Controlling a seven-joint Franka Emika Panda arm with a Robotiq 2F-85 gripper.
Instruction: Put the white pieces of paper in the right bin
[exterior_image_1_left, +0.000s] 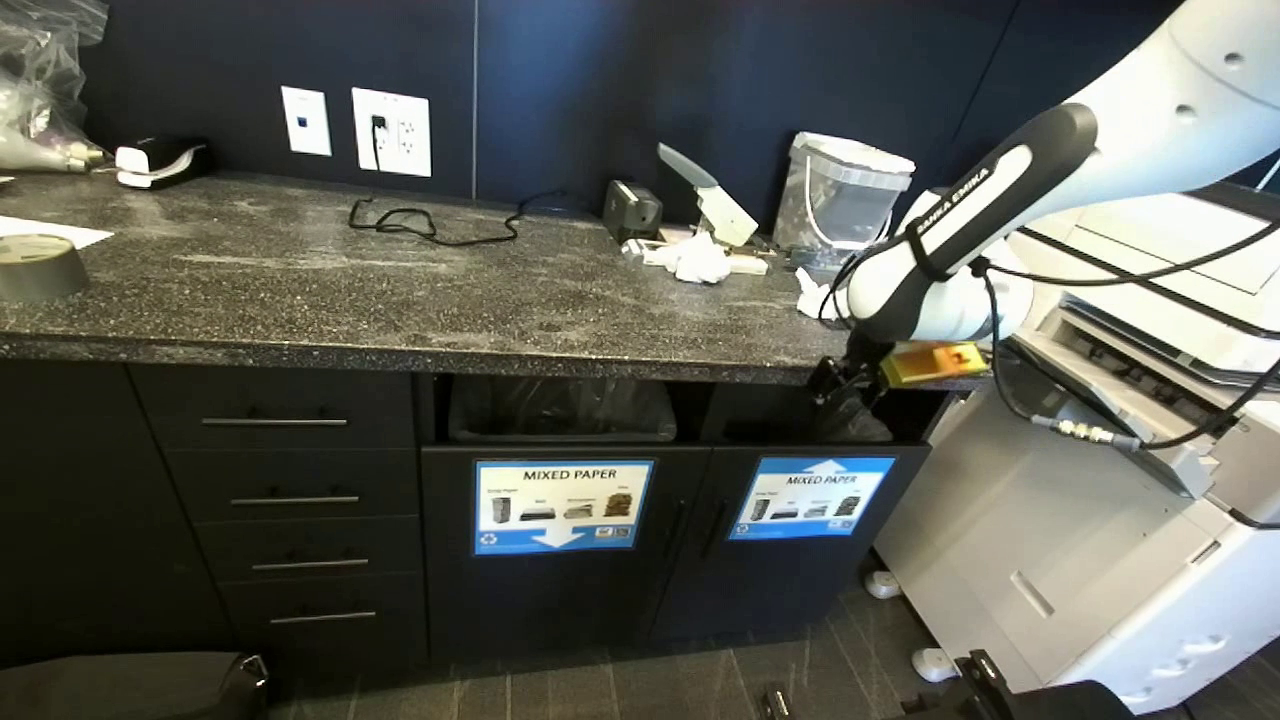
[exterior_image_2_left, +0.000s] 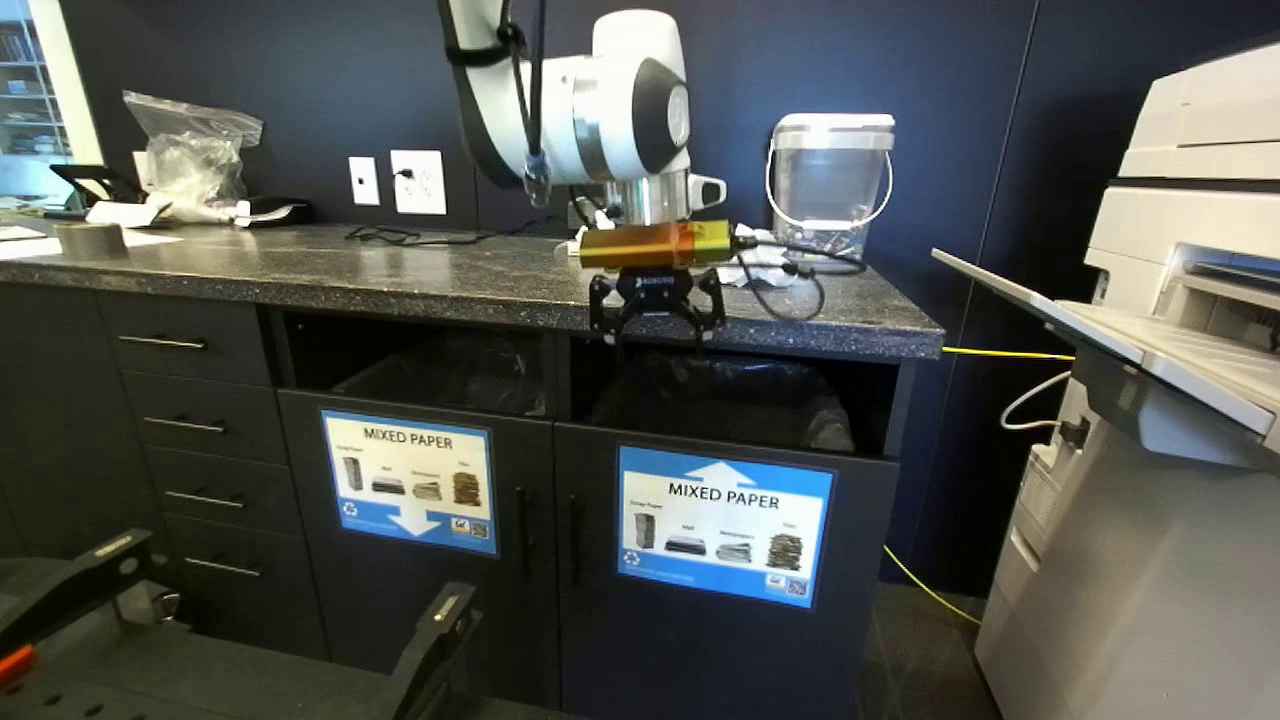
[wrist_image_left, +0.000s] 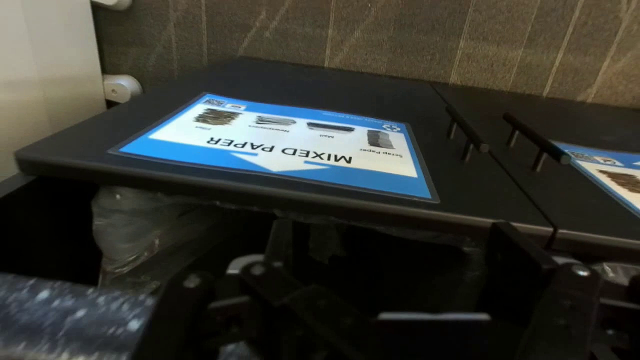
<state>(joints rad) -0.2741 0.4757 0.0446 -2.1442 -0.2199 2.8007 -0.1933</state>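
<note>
- A crumpled white wad (exterior_image_1_left: 699, 259) sits up on the dark counter (exterior_image_1_left: 450, 290), lumpy all over, in front of the pale desk tool (exterior_image_1_left: 728, 215); which way its long axis runs, I can't tell.
- A second white piece (exterior_image_1_left: 815, 302) lies farther along, near the clear bucket (exterior_image_1_left: 845, 195), one tip jutting upward, the rest partly screened by the arm (exterior_image_1_left: 1150, 120), so its axis is hidden too.
- Signs next! MIXED PAPER on the right-hand sign (exterior_image_2_left: 725, 525), white arrow pointing up; MIXED PAPER again on the left-hand sign (exterior_image_2_left: 410, 482), arrow pointing down, and so in both exterior views.
- In the wrist view the right-hand sign stands upside down, and Scrap Paper, Mail and Newspapers can be read on it.
- FRANKA EMIKA runs along the arm; lettering on the gripper (exterior_image_2_left: 656, 338) is too small to be sure of.
- And those fingers (wrist_image_left: 515, 250)! Spread wide apart, pointing down at the mouth of the right bin (exterior_image_2_left: 815, 395), dark between them in the wrist view.
- The paper from there? Up on the counter, higher than the fingers and well apart; in an exterior view white paper (exterior_image_2_left: 765, 265) peeks out behind the yellow block (exterior_image_2_left: 657, 245), which piece I can't say.
</note>
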